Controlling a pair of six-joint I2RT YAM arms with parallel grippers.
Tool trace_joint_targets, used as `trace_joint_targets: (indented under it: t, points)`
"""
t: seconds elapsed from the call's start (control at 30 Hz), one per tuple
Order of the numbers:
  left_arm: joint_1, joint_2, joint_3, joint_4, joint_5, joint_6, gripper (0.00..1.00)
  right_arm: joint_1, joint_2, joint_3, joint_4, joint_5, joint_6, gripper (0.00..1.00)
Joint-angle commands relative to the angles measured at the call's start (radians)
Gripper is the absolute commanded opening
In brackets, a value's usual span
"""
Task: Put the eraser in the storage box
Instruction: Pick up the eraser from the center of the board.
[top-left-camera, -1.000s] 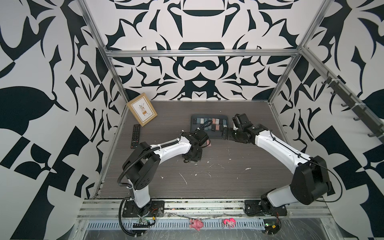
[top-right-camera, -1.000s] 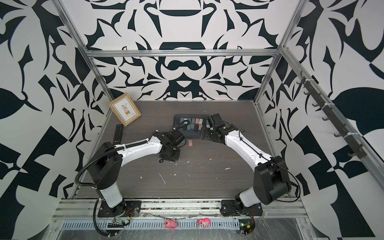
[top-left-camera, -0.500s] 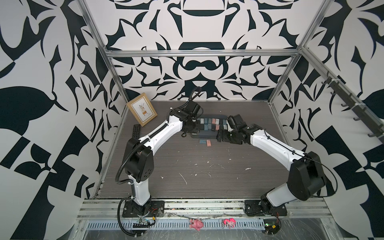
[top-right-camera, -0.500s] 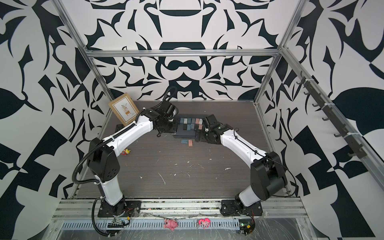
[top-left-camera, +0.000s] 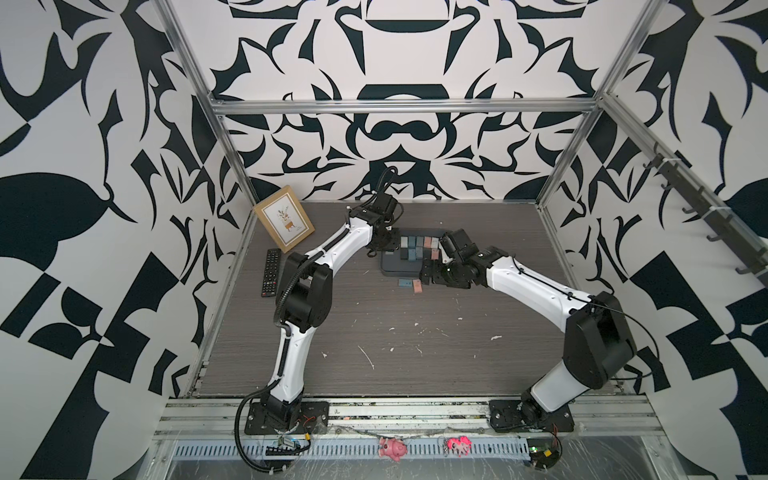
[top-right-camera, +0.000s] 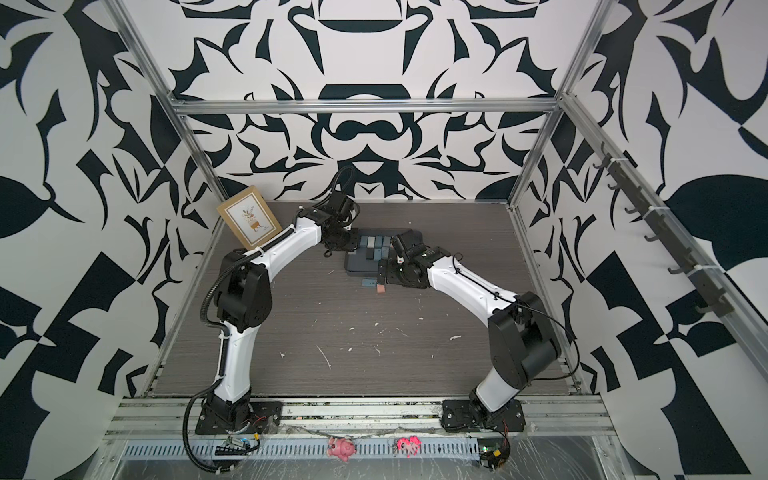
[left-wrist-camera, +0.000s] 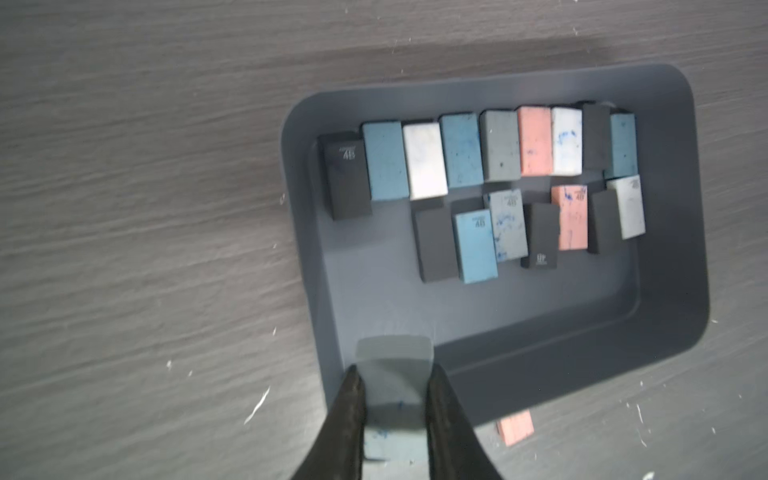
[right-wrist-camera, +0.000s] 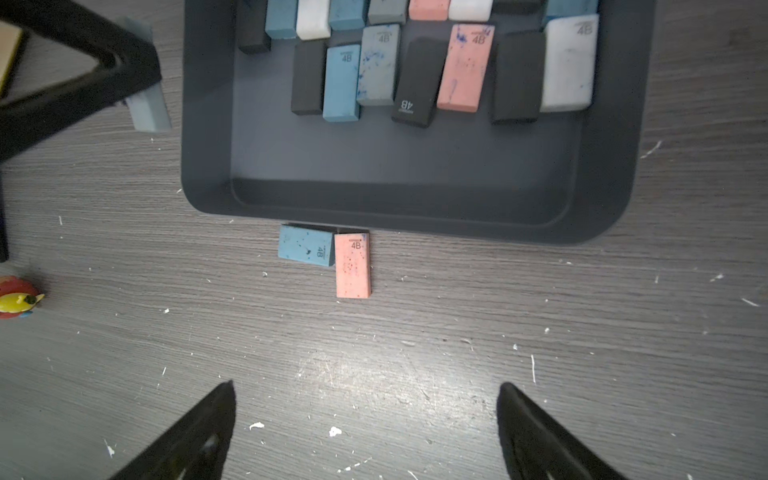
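A pale blue-grey eraser (left-wrist-camera: 395, 399) is being gripped by the left claw (left-wrist-camera: 394, 370), whose two dark fingers are being pressed against the eraser's long sides, closed down to its width. In the right wrist view this eraser is being shown just outside the left wall of the storage box (right-wrist-camera: 395, 166), over the counter (right-wrist-camera: 374, 353) and not inside the box. How high above the counter it is being carried cannot be told.

The right claw (right-wrist-camera: 366, 385) is being held wide open above the counter on the near side of the box, with nothing between its fingers.

The dark grey box is lying toward the far middle of the counter, between the two claws in both top views. Many erasers in blue, white, grey, pink and black are being stored in it in two rough rows, crowded toward its far wall, and the near part of its floor is being left bare.

Two more are lying on the counter just beside the box's near wall: a blue eraser (right-wrist-camera: 305, 248) and a pink eraser (right-wrist-camera: 352, 266), touching each other at right angles, both stamped 4B.

A tan picture frame (top-left-camera: 284, 219) is being leaned upright in the far left corner, and a black remote control (top-left-camera: 270, 272) is lying near it along the counter's left edge.
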Motion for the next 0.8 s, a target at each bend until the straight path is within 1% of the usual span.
trace_joint_targets:
  t: [0.0,0.27,0.77]
  points:
    - [0.006,0.057,0.058,0.016,0.026,0.011,0.20,0.008,0.008,0.035,0.027,-0.015,0.022,0.99]
    - [0.017,0.171,0.147,0.018,0.066,-0.010,0.20,0.010,0.058,0.056,0.038,-0.026,0.029,0.99]
    - [0.027,0.241,0.163,0.028,0.070,-0.009,0.21,0.009,0.104,0.078,0.051,-0.038,0.023,0.99]
